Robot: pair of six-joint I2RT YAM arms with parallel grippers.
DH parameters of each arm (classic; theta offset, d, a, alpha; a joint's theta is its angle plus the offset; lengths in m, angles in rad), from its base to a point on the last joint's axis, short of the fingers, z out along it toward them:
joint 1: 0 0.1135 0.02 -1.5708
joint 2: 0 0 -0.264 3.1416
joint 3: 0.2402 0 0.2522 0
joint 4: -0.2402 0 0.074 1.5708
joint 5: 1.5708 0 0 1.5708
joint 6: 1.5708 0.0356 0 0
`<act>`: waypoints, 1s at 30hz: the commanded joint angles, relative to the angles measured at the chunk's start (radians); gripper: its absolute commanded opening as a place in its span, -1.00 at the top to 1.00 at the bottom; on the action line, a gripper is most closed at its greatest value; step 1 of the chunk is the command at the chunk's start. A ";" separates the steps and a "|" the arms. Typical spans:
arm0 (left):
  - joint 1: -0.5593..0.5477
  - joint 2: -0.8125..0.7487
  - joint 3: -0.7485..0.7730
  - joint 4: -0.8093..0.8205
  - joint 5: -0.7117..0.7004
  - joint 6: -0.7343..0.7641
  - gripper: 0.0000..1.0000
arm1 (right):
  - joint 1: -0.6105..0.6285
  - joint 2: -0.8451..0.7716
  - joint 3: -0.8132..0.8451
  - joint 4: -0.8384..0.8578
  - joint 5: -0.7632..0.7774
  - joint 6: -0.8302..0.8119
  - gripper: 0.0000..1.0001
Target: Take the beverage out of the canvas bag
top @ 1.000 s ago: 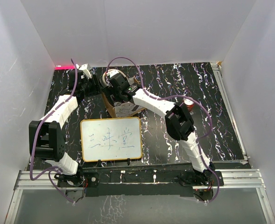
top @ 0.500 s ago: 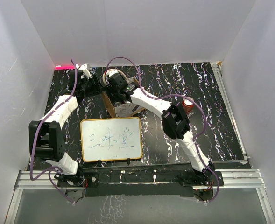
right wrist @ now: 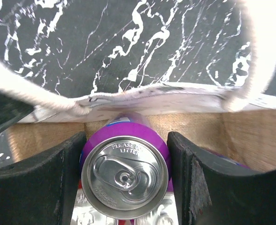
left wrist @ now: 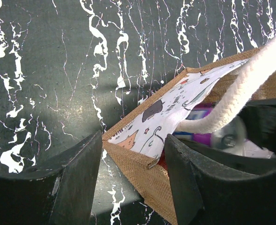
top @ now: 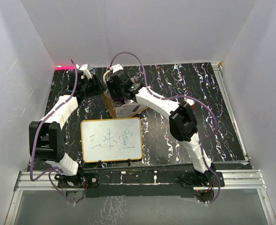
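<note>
The canvas bag point(top: 124, 109) stands on the black marbled table beyond the whiteboard. Looking down into it in the right wrist view, the beverage point(right wrist: 124, 174), a purple can with a silver top, stands upright against the bag's burlap wall point(right wrist: 198, 126). My right gripper point(right wrist: 124, 183) is shut on it, one black finger pressed to each side. My left gripper point(left wrist: 133, 161) straddles a corner of the bag's wall point(left wrist: 138, 168), one finger outside and one inside against the printed lining point(left wrist: 161, 117), closed on that wall. In the top view both grippers point(top: 100, 89) point(top: 116, 97) meet at the bag.
An orange-framed whiteboard point(top: 111, 139) lies flat in front of the bag. The cream rope handles point(left wrist: 241, 89) point(right wrist: 264, 47) arch over the bag's mouth. More cans with silver tops stand beside the held can. White walls enclose the table on three sides.
My right gripper has closed from wide open onto the purple can. The right arm's elbow has swung slightly right. The left arm has not moved.
</note>
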 commanded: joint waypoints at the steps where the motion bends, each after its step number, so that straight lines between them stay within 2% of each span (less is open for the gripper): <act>1: 0.010 -0.011 0.034 -0.007 0.004 0.001 -0.09 | -0.009 -0.258 -0.094 0.243 0.091 0.039 0.65; 11: 0.011 -0.011 0.032 -0.005 0.006 0.000 -0.09 | -0.081 -0.523 -0.352 0.413 0.085 0.145 0.84; 16: 0.012 -0.009 0.033 -0.005 0.011 -0.002 -0.09 | -0.116 -0.697 -0.490 0.491 0.108 0.152 0.85; 23: 0.011 -0.015 0.029 -0.004 0.014 -0.003 -0.09 | -0.133 -0.928 -0.662 0.489 0.201 0.011 0.85; 30: 0.012 -0.015 0.030 -0.001 0.027 -0.010 -0.09 | -0.132 -1.202 -0.985 0.385 0.430 -0.091 0.85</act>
